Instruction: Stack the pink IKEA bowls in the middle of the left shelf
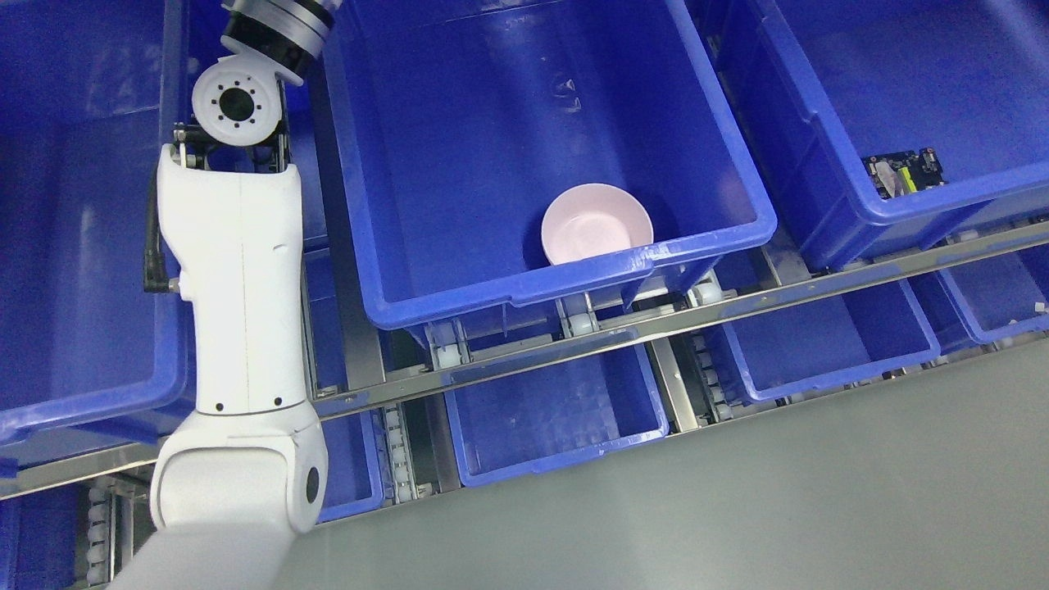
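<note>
A pink bowl (597,224) sits upright at the front of the middle blue bin (459,164). The left arm (238,328) reaches up past the frame top; its robot hand is out of view, so its state cannot be told.

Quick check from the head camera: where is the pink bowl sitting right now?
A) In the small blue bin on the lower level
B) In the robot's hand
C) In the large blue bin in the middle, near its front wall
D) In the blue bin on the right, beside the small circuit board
C: the pink bowl sits upright inside the large middle blue bin, close behind its front wall; no hand is in view.
</note>
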Available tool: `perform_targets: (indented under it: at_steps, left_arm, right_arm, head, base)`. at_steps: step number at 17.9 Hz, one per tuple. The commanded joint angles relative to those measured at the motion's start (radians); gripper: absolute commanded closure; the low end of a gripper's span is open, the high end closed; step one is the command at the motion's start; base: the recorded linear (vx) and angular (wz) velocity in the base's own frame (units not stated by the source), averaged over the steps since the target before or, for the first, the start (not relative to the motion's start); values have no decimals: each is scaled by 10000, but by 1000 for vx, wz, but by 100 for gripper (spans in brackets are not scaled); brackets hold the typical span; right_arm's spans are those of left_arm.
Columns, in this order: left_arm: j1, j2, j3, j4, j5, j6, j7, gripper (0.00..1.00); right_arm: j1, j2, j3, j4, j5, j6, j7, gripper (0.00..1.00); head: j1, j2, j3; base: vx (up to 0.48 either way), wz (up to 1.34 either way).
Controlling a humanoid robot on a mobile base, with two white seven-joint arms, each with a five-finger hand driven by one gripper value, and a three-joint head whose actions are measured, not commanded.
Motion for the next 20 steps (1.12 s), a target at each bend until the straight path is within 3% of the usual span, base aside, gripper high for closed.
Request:
perform_targets:
  at_steps: [1,5,13,20]
  left_arm:
    - [1360,175,286,-2143,1906,1336,2533,0]
    - [2189,175,-235,-3650,2413,2537,2533,0]
    - [3739,175,-574,-3636,2720,1588,2548,0]
    - [3787,175,-651,-3636,2766,1418,2548,0]
  right_arm:
    - [2,-174,0,0,0,-8,-5,0]
    - [2,-174,0,0,0,-8,-5,0]
    - [2,-174,0,0,0,-8,-5,0]
    - [2,-174,0,0,0,-8,-5,0]
  head:
    - [0,0,0]
    - [0,0,0]
    - [0,0,0]
    - [0,0,0]
  base:
    - [-29,11]
    - [-78,81]
    - [-158,46]
    - [-174,-234]
